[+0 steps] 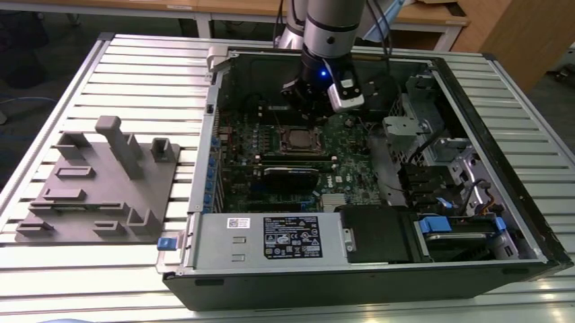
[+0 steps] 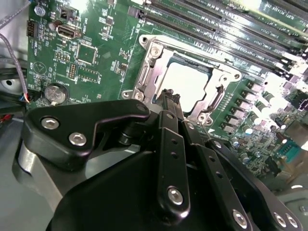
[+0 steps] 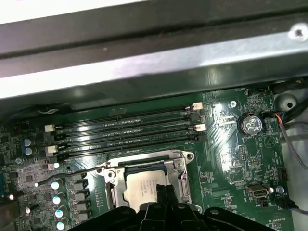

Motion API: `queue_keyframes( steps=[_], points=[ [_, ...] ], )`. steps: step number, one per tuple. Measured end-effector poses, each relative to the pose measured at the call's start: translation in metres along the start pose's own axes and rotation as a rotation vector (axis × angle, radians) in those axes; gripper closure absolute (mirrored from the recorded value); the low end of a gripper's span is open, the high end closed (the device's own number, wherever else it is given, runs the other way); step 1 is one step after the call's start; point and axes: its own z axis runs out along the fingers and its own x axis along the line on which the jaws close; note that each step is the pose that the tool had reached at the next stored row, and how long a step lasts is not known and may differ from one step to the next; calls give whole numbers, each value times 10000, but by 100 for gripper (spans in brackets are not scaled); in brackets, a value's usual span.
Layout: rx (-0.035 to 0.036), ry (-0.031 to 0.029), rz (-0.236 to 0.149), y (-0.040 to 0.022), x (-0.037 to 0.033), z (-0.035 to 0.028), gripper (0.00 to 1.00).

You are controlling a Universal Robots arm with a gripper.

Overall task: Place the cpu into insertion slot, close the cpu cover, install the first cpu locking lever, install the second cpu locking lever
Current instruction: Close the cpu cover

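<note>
The cpu lies flat in the insertion slot on the green motherboard, its silver top showing bright. The cpu cover lies down around it as a silvery frame with the chip showing through its cut-out. The first wrist view has the same cpu and cover, and a thin metal lever runs out from the socket's side. My gripper is shut with nothing held, its black fingertips just above the cpu's near edge. From outside, the gripper hangs over the cpu inside the open case.
Long black memory slots run beside the socket, and a coin battery sits further off. The case wall stands close behind them. A black card and a power supply lie nearer. A grey fixture sits at the exterior view's left.
</note>
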Motion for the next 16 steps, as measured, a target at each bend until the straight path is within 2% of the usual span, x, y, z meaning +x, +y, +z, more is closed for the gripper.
queue_keyframes(
  steps=[2, 4, 12, 16],
  points=[
    [-17, -98, -1, -6, 21, 5, 89],
    [-22, -149, -2, -10, 35, 15, 89],
    [40, -174, -2, -35, 143, 45, 89],
    [47, -176, -3, -63, 151, 58, 89]
  ],
)
